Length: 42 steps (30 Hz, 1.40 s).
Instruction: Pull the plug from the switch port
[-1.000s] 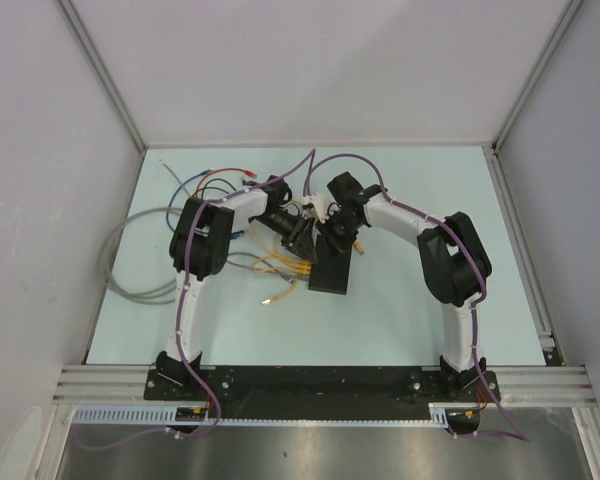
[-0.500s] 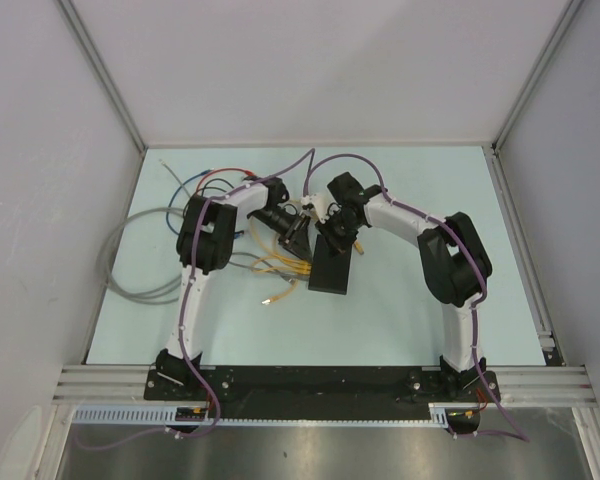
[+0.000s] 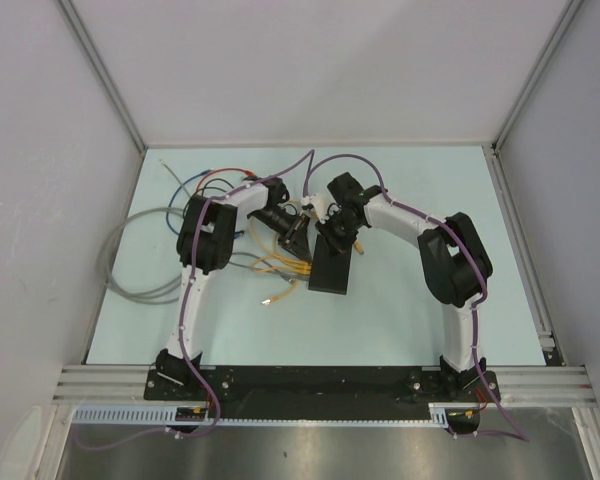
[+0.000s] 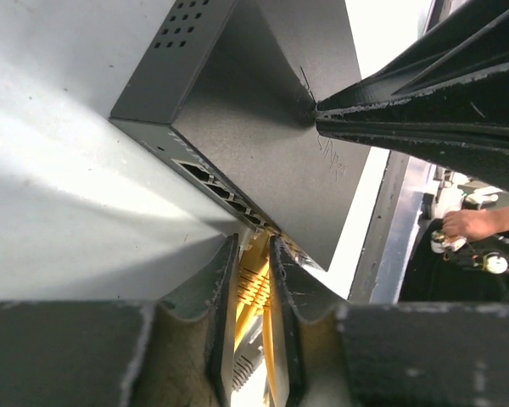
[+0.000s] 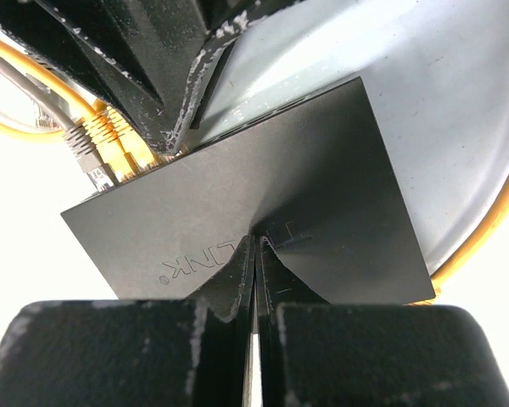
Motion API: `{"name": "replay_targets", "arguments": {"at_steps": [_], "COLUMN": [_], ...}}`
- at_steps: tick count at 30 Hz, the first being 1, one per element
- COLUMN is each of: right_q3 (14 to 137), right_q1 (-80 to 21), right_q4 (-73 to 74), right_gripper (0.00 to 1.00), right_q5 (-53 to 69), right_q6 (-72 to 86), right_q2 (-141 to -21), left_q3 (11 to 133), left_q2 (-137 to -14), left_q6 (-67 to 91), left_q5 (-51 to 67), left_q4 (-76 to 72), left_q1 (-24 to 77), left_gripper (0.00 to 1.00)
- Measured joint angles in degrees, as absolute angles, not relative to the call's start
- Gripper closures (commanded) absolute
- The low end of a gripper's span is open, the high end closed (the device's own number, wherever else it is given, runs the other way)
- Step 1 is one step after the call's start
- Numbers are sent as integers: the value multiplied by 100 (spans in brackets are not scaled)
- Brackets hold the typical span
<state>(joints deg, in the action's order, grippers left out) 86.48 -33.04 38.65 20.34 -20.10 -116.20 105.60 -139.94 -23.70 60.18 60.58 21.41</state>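
The switch point(image 3: 332, 266) lies mid-table between the arms, a yellow plug point(image 4: 253, 288) seemingly not yet out of its left-edge port; the right gripper point(image 5: 256, 254), pressed together, bears on its top; the left gripper point(image 4: 253, 248) straddles the plug closely, whether pinching I cannot tell; the pull remains.

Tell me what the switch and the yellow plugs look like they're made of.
Switch: probably painted metal or hard plastic; matte black, finely grained, with punched vent holes. Yellow plugs: likely moulded plastic, smooth and slightly glossy.
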Motion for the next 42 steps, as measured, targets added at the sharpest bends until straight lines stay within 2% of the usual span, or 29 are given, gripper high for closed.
{"name": "replay_targets", "arguments": {"at_steps": [6, 23, 30, 31, 32, 33, 36, 39, 42], "right_q3": [8646, 8626, 8624, 8624, 8624, 8624, 8624, 8621, 8619], "right_q1": [-3306, -3321, -3323, -3323, -3323, -3326, -3326, -3326, -3326], "right_q4": [3865, 3844, 3844, 3841, 3844, 3841, 3841, 3839, 3841], "right_gripper": [100, 100, 100, 100, 100, 100, 100, 100, 100], "right_q5": [2029, 1992, 1990, 1986, 1986, 1986, 1977, 1977, 1975], "right_q6": [-2021, -2023, -2025, -2025, -2025, -2025, -2025, -2023, -2025], "right_q2": [-11618, -11603, -11603, -11603, -11603, -11603, -11603, -11603, -11601], "left_q3": [10560, 10772, 11749, 11896, 11957, 11972, 11968, 11917, 11767], "left_q2": [-14016, -14031, -14527, -14597, -14630, -14636, -14636, -14636, -14650], "left_q6": [-2071, -2259, -2517, -2563, -2585, -2606, -2622, -2591, -2585], "left_q5": [6012, 5769, 5605, 5513, 5468, 5459, 5474, 5734, 6025], "left_q4": [6018, 6276, 7048, 7039, 7039, 7050, 7144, 7212, 7236], "left_q1": [2139, 2161, 2167, 2165, 2161, 2156, 2134, 2097, 2047], "left_gripper": [100, 100, 100, 99, 93, 81, 63, 59, 62]}}
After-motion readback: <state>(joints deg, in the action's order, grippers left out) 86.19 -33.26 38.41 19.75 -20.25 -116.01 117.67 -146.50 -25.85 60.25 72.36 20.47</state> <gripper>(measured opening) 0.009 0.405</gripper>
